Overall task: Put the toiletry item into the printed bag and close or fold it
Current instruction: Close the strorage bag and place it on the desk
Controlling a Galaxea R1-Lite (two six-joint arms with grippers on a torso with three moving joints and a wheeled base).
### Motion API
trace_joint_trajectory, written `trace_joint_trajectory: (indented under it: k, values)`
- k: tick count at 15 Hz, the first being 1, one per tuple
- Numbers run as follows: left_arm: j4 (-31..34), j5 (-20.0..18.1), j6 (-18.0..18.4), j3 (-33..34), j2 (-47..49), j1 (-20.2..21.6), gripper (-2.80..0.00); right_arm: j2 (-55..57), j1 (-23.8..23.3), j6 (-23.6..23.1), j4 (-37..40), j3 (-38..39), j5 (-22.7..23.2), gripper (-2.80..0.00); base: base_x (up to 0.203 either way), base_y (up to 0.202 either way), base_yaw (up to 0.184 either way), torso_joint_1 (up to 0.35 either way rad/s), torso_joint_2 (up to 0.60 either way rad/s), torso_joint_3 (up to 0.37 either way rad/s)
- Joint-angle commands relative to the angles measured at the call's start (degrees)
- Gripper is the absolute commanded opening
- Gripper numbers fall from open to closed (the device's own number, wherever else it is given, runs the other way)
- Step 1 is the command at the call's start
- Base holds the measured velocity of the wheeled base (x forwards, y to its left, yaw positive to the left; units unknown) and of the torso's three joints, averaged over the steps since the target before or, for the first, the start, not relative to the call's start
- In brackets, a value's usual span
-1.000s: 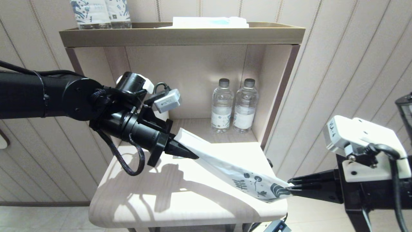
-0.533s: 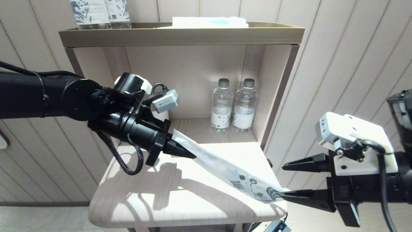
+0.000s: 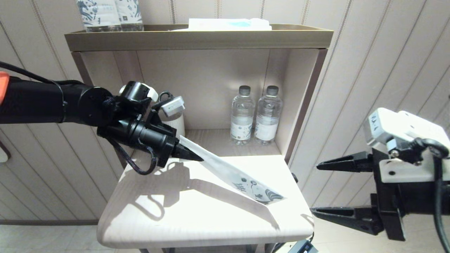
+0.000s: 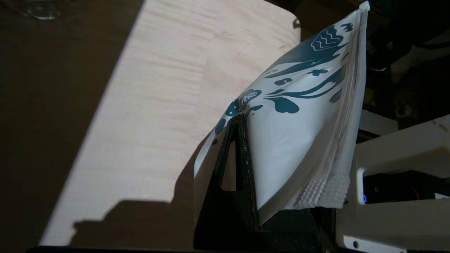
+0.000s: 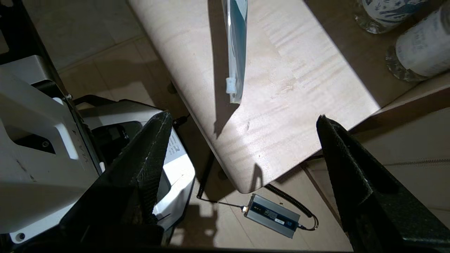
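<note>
Over the far left of the table (image 3: 182,218), hold the plain end of the printed bag (image 3: 230,173) firm in the left pincer (image 3: 192,156), clamped on it, with the printed end slanting down low over the near right of the top. Off the right edge, draw the right pincer (image 3: 315,188), gaping wide and empty, back from that loose printed end, which it has just let go. No sight of the toiletry item, perhaps inside the bag; cannot tell.
</note>
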Motion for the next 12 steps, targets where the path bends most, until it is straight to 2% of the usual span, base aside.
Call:
trace_joint_trajectory:
  k: [1,3,5,6,8,9,12]
  values:
    - [0.1,0.1,-1.7,-0.9,1.5,1.5,-2.8,-2.2,-0.3,2.6,-0.1,0.3,0.0,-2.8,0.0,0.0,0.0,0.0,0.0,0.0]
    - [-0.6,1.0,-6.5,-2.0,1.6,1.5,-2.8,-3.2,-0.4,4.0,-0.1,0.6,0.1,-2.8,0.0,0.0,0.0,0.0,0.0,0.0]
    - [-5.6,1.6,-13.4,-2.4,1.7,1.5,-2.8,-4.5,-0.3,4.1,-0.2,2.1,0.2,-2.8,0.0,0.0,0.0,0.0,0.0,0.0]
    - [-8.1,2.9,-16.5,-2.5,2.0,1.5,-2.8,-4.7,-0.3,4.1,-0.2,2.3,0.2,-2.8,0.0,0.0,0.0,0.0,0.0,0.0]
    - [-15.4,8.1,-23.8,-2.7,3.1,1.5,-2.8,-4.7,-0.2,4.2,-0.2,2.4,0.2,-2.8,0.0,0.0,0.0,0.0,0.0,0.0]
    - [-18.0,9.3,-26.2,-2.4,3.5,1.4,-2.8,-4.6,-0.2,4.2,-0.2,2.4,0.2,-2.8,0.0,0.0,0.0,0.0,0.0,0.0]
    - [-18.8,11.7,-27.3,-2.9,4.6,1.4,-2.8,-4.6,-0.1,4.2,-1.0,3.5,0.2,-2.8,0.0,0.0,0.0,0.0,0.0,0.0]
